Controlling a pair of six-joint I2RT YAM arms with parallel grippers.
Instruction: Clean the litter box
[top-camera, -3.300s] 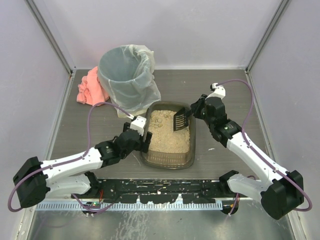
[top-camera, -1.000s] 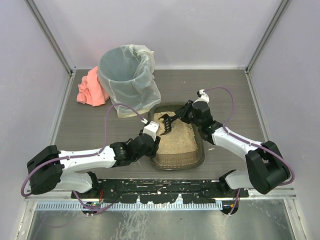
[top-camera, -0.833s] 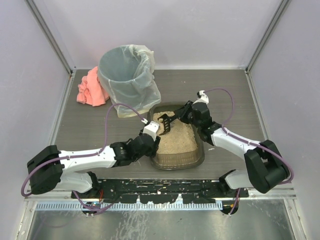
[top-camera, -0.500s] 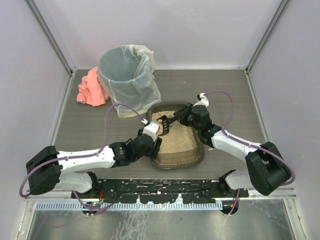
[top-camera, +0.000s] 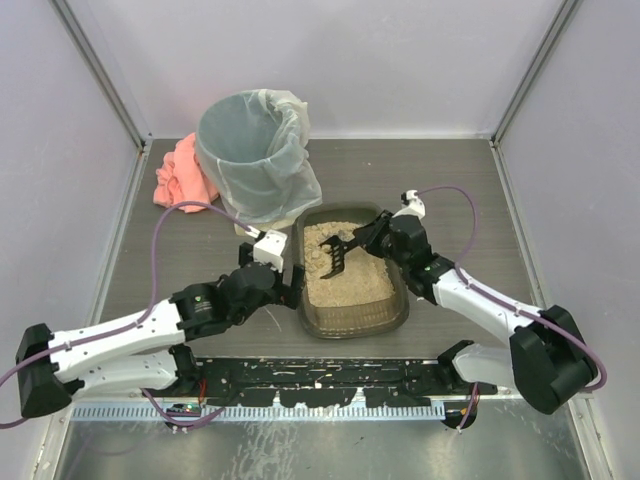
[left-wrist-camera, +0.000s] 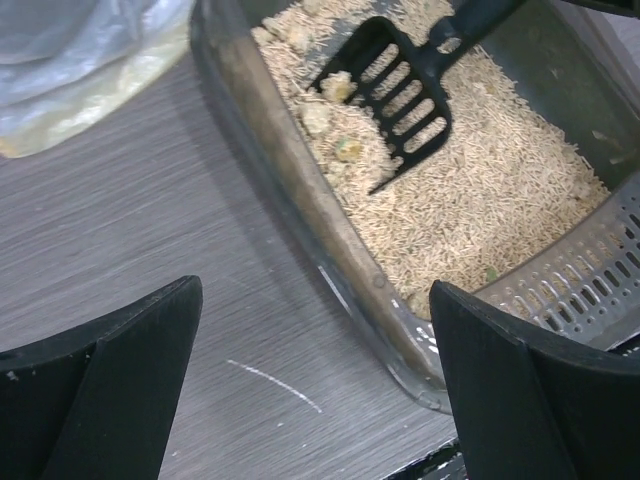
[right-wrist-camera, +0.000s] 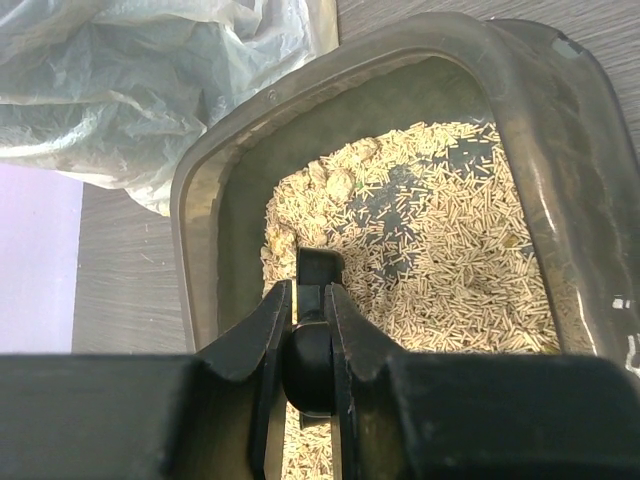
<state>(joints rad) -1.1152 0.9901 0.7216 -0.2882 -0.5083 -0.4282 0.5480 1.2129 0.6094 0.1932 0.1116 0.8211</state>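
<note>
Right fingers (right-wrist-camera: 255, 340) clench the scoop (left-wrist-camera: 395, 100), sifting in the box (top-camera: 350, 323); left fingers (left-wrist-camera: 110, 380) gape. Next, carry clumps (left-wrist-camera: 318, 118) level to bin (top-camera: 270, 180).

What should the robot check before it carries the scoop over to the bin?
1. Right gripper shut on the scoop handle: ok.
2. Lumps sitting on the scoop's slotted head: not ok; they still lie on the litter in front of it.
3. Left gripper holding the litter box steady: not ok; it is open beside the box's left wall.
4. Bin upright with its liner open: ok.
5. Scoop high enough to clear the bin's rim: not ok; it is still down in the litter box.
</note>
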